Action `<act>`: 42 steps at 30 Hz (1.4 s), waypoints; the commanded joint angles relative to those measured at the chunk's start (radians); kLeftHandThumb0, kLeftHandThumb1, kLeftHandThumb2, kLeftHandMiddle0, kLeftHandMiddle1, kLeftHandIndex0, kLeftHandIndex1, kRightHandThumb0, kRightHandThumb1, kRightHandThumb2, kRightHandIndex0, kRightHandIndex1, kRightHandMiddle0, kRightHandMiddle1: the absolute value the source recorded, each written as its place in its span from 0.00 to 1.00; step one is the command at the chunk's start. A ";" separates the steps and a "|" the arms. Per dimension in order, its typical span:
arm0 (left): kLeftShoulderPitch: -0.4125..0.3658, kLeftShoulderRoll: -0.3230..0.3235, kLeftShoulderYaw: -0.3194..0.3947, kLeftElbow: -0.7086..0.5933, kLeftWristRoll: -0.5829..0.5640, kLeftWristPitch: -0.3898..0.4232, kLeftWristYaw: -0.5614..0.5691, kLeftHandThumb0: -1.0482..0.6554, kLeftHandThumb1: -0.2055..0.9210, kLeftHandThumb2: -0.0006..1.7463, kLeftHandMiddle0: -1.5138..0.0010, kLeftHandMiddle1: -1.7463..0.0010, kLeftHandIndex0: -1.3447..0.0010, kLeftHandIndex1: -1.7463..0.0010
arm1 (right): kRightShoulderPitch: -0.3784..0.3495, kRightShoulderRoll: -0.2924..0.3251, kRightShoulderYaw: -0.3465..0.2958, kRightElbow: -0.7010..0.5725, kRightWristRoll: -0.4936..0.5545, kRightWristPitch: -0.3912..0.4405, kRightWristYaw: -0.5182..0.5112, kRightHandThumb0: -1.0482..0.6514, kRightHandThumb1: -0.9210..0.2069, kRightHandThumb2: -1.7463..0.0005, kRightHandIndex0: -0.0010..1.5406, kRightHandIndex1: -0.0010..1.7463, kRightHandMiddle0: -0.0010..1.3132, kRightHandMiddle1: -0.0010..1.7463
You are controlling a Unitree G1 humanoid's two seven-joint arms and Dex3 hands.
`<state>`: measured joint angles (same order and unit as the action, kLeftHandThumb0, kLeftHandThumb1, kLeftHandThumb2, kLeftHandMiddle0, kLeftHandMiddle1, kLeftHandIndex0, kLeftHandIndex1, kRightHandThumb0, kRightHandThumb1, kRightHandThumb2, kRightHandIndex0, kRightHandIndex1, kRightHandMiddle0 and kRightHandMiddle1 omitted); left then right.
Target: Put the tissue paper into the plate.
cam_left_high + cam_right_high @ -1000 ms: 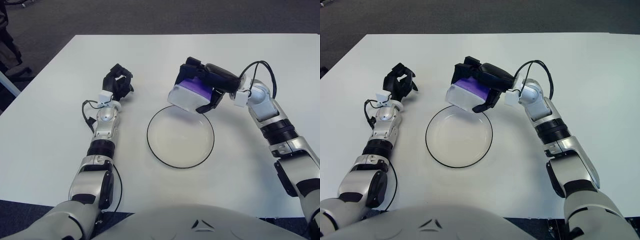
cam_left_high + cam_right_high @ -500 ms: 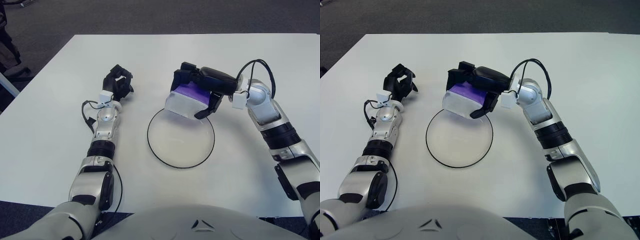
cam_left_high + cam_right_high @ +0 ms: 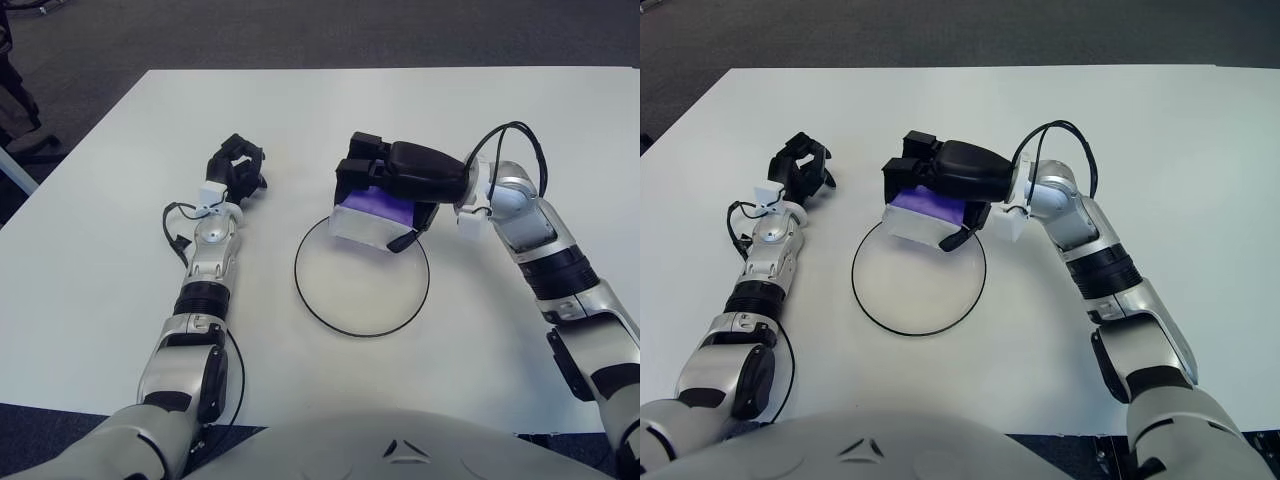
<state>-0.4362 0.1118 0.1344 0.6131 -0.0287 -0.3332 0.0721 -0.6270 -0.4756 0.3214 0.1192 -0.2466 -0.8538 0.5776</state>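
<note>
Currently, right hand (image 3: 395, 185) fingers are clamping the purple-and-white tissue pack (image 3: 370, 216) over the black-rimmed round plate's (image 3: 361, 281) far edge; left hand (image 3: 236, 168) fingers are curling, holding nothing.

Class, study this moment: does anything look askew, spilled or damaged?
Nothing spilled or damaged. The tissue pack, gripped by the right hand, hangs tilted over the plate's far rim. The left hand shows left of the plate.
</note>
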 commanded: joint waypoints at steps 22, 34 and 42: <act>0.105 -0.038 -0.009 0.113 0.014 -0.040 0.007 0.40 1.00 0.23 0.35 0.00 0.49 0.00 | -0.095 -0.018 -0.018 0.083 -0.157 -0.240 -0.066 0.45 0.00 0.86 0.26 0.40 0.28 0.70; 0.083 -0.026 -0.015 0.144 0.017 -0.054 -0.005 0.40 1.00 0.23 0.34 0.00 0.48 0.00 | -0.122 -0.060 -0.061 -0.009 -0.320 -0.244 -0.117 0.42 0.00 0.92 0.08 0.01 0.14 0.06; 0.065 -0.033 0.008 0.204 -0.020 -0.129 -0.048 0.45 1.00 0.18 0.37 0.00 0.40 0.20 | -0.117 -0.063 -0.099 -0.017 -0.395 -0.315 -0.230 0.44 0.00 0.90 0.07 0.00 0.14 0.05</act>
<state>-0.4745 0.1054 0.1392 0.6907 -0.0335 -0.3774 0.0694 -0.7349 -0.5311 0.2392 0.1203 -0.6163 -1.1461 0.3834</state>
